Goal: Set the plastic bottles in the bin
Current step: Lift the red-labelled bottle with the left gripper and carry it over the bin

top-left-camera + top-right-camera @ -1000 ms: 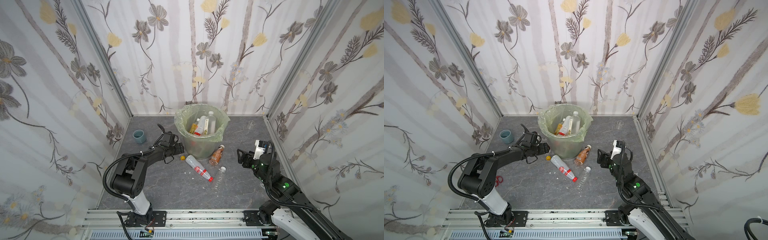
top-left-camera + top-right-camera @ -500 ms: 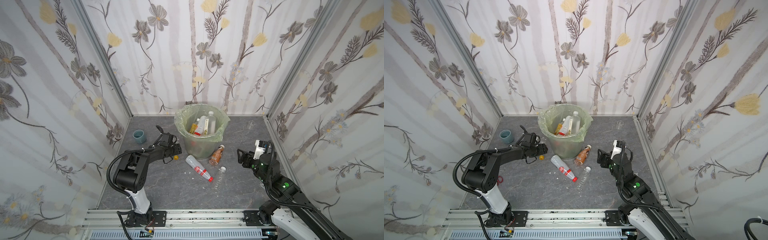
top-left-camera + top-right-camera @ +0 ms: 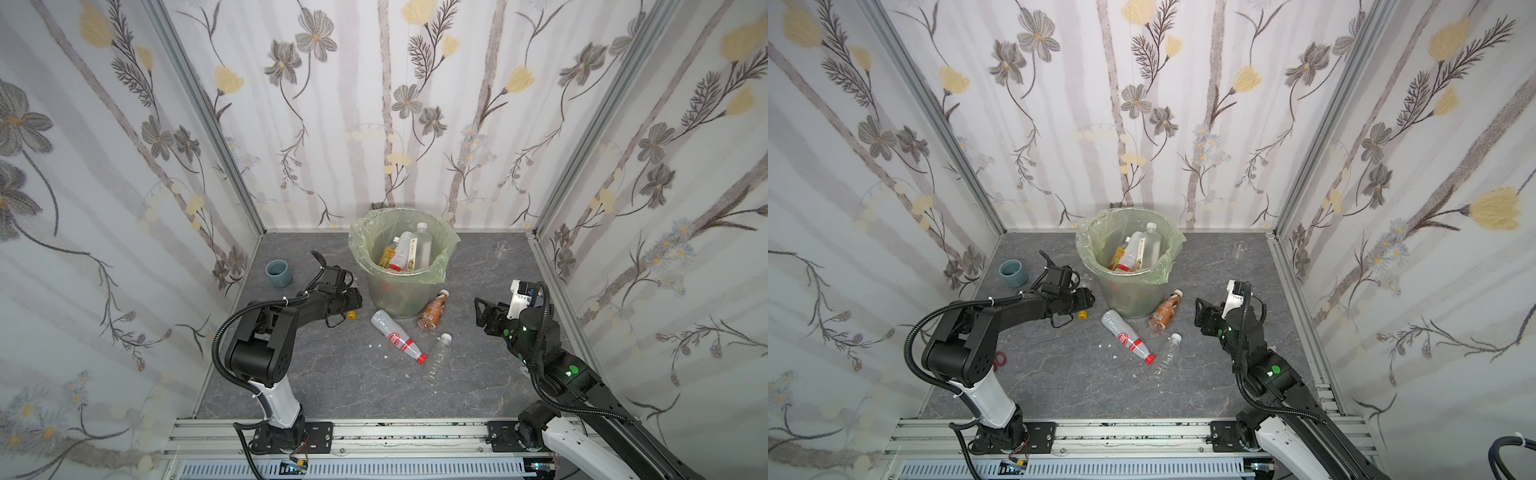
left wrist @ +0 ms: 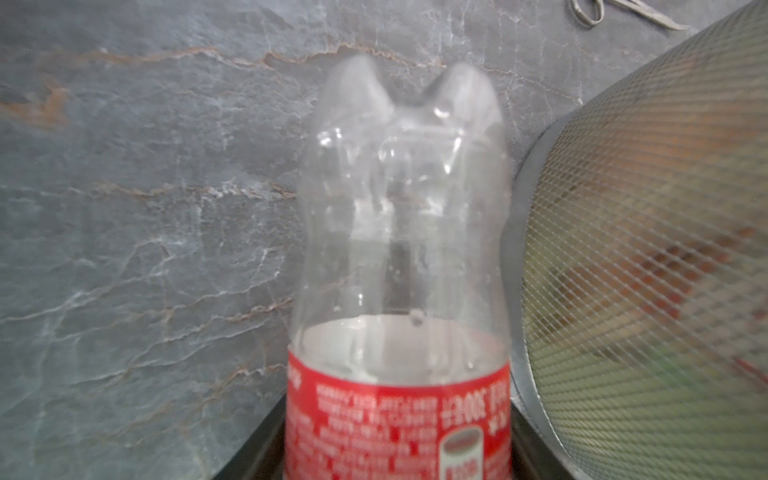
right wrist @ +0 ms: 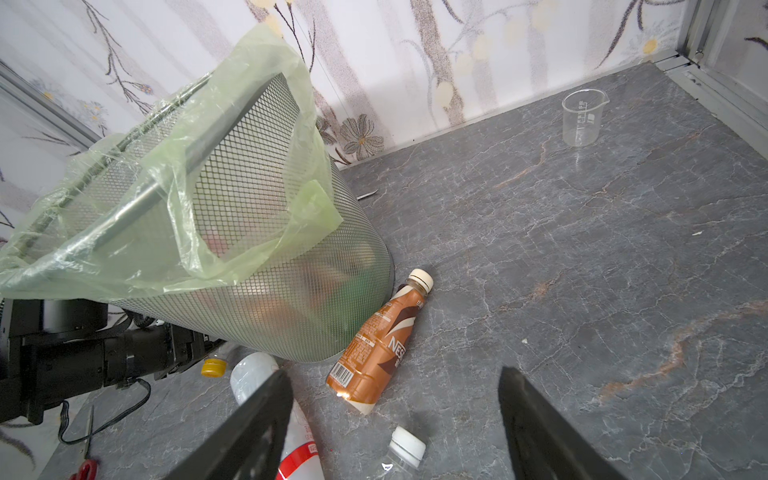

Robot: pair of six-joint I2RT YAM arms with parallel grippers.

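My left gripper (image 3: 353, 300) lies low on the floor just left of the bin (image 3: 365, 249), shut on a clear red-labelled bottle (image 4: 399, 257); its jaws press the label on both sides. A yellow cap (image 3: 352, 315) shows beside the gripper. The mesh bin with its green bag holds several bottles (image 3: 409, 249). In front of it lie a brown coffee bottle (image 3: 433, 311), a clear red-capped bottle (image 3: 395, 334) and a crushed white-capped bottle (image 3: 438, 357). My right gripper (image 3: 482, 313) hovers open and empty to their right, seen over the brown bottle (image 5: 378, 345).
A blue-grey cup (image 3: 279, 272) stands at the back left and a clear beaker (image 3: 502, 248) at the back right. Red-handled scissors (image 3: 1000, 358) lie by the left arm's base. Small white scraps (image 3: 376, 345) dot the floor. Walls close three sides.
The left gripper's jaws have narrowed onto the red-labelled bottle, and the yellow cap beside it has shifted slightly left. The right arm has not moved.
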